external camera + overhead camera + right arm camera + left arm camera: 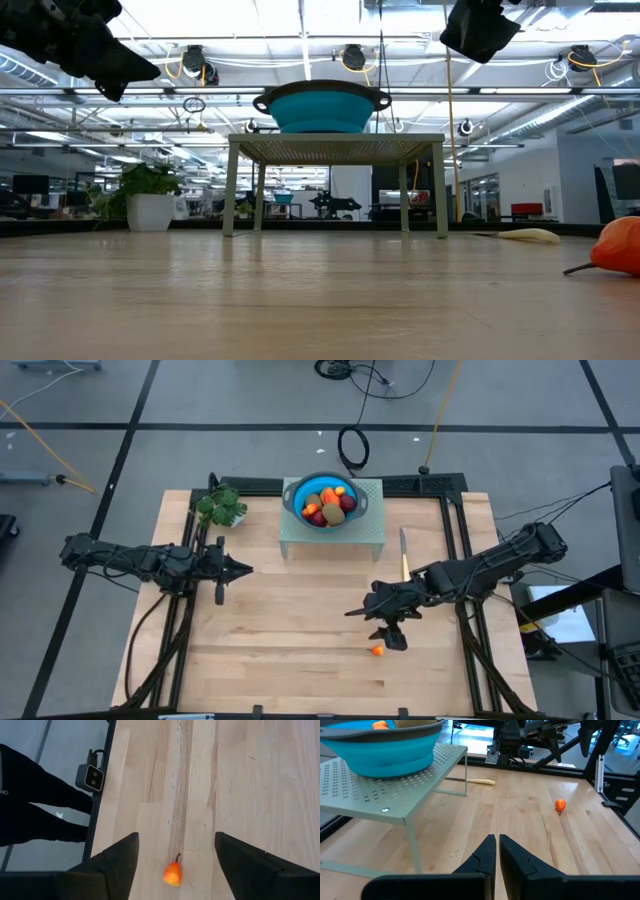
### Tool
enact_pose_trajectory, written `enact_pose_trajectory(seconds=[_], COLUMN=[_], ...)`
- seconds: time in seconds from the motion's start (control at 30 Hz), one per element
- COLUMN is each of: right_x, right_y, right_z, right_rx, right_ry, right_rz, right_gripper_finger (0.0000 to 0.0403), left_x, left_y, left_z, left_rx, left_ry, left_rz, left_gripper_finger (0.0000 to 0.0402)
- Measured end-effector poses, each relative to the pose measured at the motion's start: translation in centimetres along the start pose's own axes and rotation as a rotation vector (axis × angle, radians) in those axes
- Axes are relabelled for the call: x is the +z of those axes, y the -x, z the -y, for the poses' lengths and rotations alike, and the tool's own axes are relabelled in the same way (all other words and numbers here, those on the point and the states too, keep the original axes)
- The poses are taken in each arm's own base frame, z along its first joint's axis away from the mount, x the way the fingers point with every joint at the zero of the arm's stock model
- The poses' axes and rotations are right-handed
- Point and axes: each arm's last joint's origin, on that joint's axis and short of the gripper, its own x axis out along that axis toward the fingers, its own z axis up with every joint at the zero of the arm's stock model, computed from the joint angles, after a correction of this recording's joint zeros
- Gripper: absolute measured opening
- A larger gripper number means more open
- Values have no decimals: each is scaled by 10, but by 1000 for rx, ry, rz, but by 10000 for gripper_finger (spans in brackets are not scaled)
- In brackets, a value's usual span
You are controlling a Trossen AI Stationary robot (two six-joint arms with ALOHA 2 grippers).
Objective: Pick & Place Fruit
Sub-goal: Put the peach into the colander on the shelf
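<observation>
While right gripper [172, 855] hangs jaws apart over tiny orange fruit [377, 651] near table edge [300, 705] — left gripper [496, 851] jaws closed.

The table [300, 650] is pale blond wood in long planks with a fine grain. On it stands a light sage-green rack [332, 530], its top dotted with a regular perforation pattern. The bowl [296, 495] is bright turquoise with darker grey-blue handles. Inside, the fruit [328, 505] mixes brown, orange-red and dark red. One tiny fruit [377, 651] lies apart on the wood, orange fading to yellow (its thin stem dark). The leafy bunch [222, 507] is deep green. The knife [404, 552] has a yellow handle and grey blade. Both arms are matte black, and the floor [100, 450] is grey with dark lines.
</observation>
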Motion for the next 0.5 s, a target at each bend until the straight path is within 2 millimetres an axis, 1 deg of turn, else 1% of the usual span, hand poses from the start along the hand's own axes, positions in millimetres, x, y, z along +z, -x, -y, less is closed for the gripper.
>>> enact_pose_trajectory(seconds=[0.13, 0.4, 0.5], right_x=[1, 12, 13], right_y=[0, 1, 1], right_z=[0, -4, -6], right_rx=[4, 42, 49], right_ry=[3, 24, 29], right_rz=[14, 128, 137], right_gripper_finger=[260, 257, 259], left_x=[0, 0, 0], left_y=[0, 0, 0], left_z=[0, 0, 0], left_rx=[0, 0, 0], left_ry=[0, 0, 0], left_rz=[0, 0, 0], left_gripper_finger=[21, 21, 21])
